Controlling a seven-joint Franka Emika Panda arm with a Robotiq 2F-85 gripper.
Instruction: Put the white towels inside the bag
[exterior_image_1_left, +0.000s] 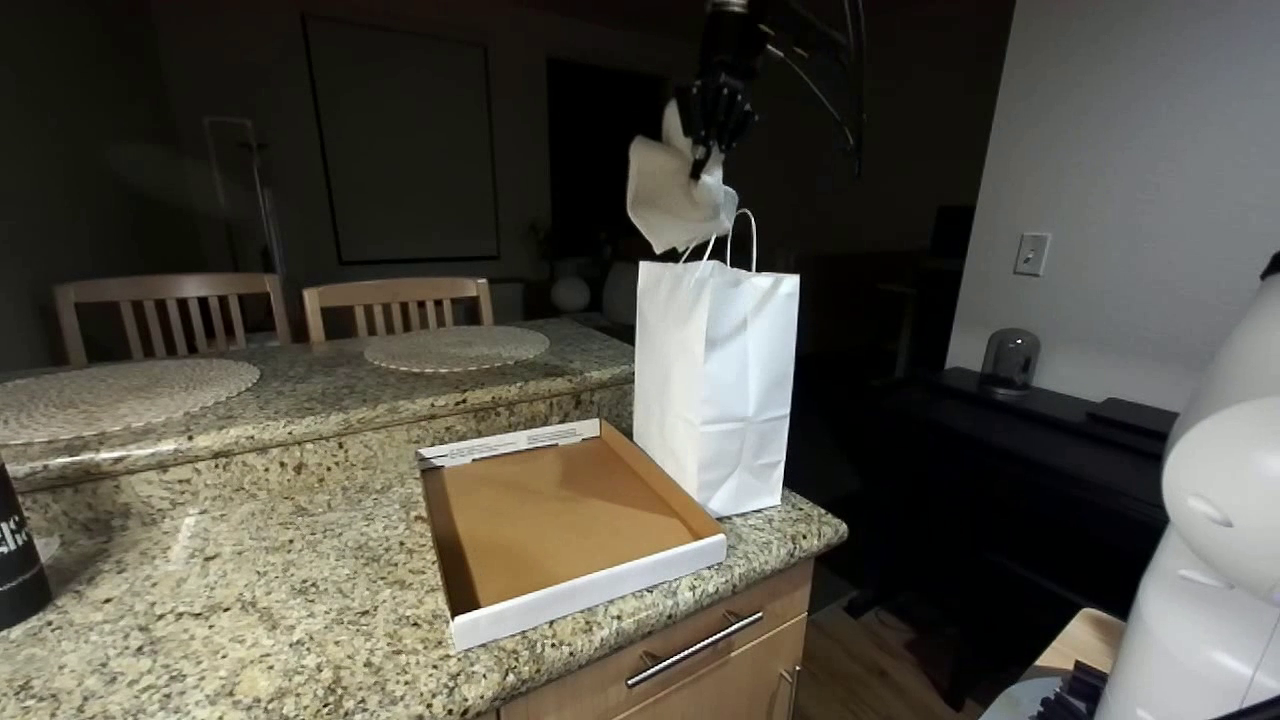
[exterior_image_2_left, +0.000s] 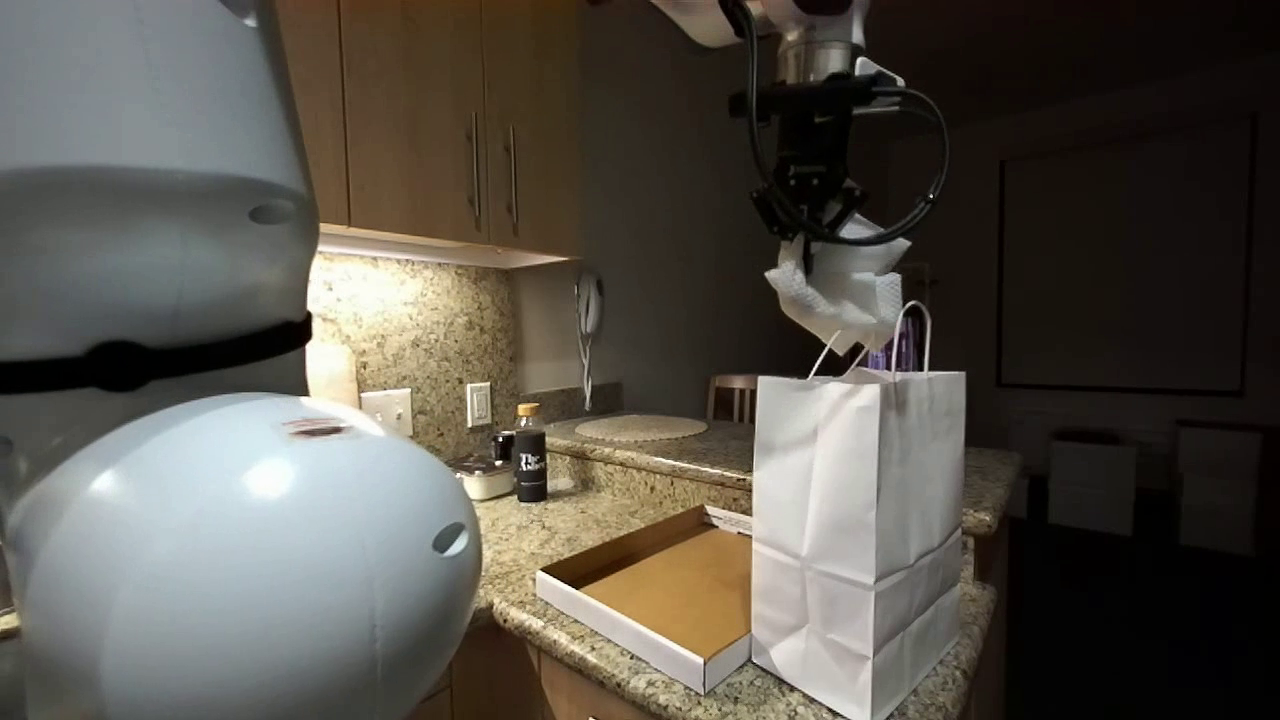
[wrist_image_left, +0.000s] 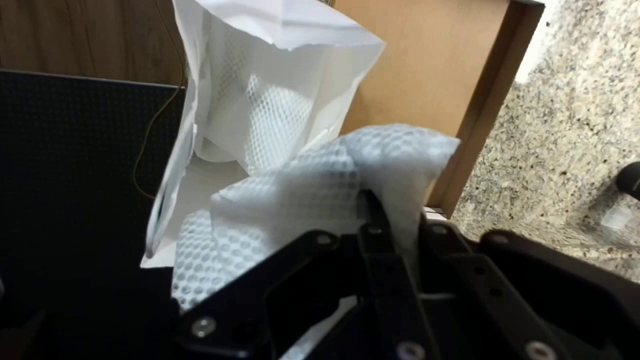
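Dangling above one white bag: one white towel, pinched

One gripper, its two fingers pressed together on the towel, holds it over the mouth of the bag in all three views. The towel is crumpled and limp, its corners and folds spreading to both sides of the fingers; up close its cloth shows a dimpled, honeycomb-like pattern. Whether it touches the two loop handles just below, I cannot tell. The bag stands upright, its paper sides creased. Inside it, the wrist view shows more white cloth with the same dimples; how many pieces, I cannot tell. Just beside the bag lies one brown-bottomed tray with a white rim, on a granite counter. Farther off stands one dark bottle. Beyond, in an exterior view, are two round placemats and two wooden chairs.
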